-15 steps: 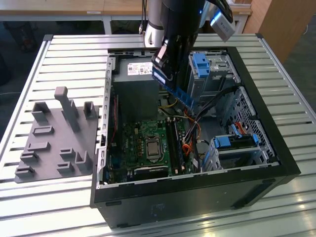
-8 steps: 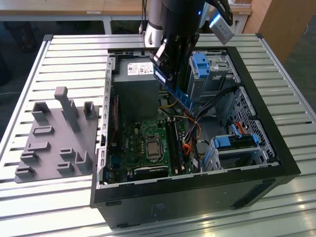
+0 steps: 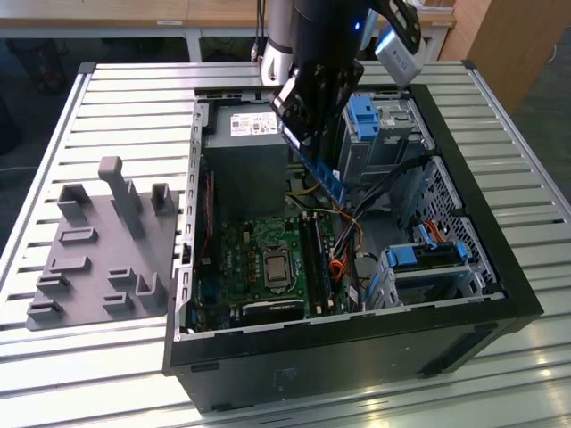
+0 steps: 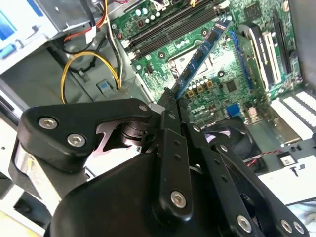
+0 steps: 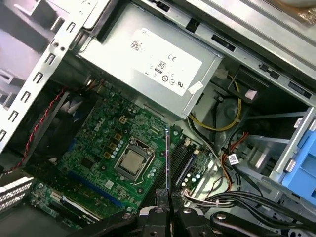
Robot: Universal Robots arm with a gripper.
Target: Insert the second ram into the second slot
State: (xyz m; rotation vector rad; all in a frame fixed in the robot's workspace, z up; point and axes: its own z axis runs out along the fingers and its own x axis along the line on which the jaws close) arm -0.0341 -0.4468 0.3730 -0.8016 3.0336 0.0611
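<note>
Blue circuit board catches the eye first in the exterior view. The second ram (image 3: pixel 323 174) hangs slanted from the gripper (image 3: pixel 308 125), above the open computer case (image 3: pixel 500 276) lying on its side on the slatted table (image 3: pixel 89 98). Its lower end points toward the motherboard (image 3: pixel 250 259), near the dark memory slots (image 3: pixel 317 259), but to me it looks clear of them. I'd say the pick-up is done and the seating itself is not yet done. A grey fixture tray (image 3: pixel 98 259) sits on the exterior view's left, well apart from the work. How the jaws stand I can't make out from this side.

In the second wrist view the strip turns its flat face (image 4: pixel 202 54), with small dark chips along it, and reaches away from the black fingers (image 4: pixel 168 128) across the green board. The slots (image 4: pixel 168 24) lie off to one side of it. From this angle the strip does not quite follow their line. A yellow cable (image 4: pixel 94 64) loops beside the board.

In the first wrist view the ram is edge-on, a thin line (image 5: pixel 168 158). The fingertips (image 5: pixel 161 200) pinch it, one on each side, so the jaws are closed on the board. It hangs between the processor socket (image 5: pixel 131 163) and the slots (image 5: pixel 183 163), just beside the slots. The power supply (image 5: pixel 153 59) sits beyond. I can't tell whether a neighbouring slot already holds a module.
</note>
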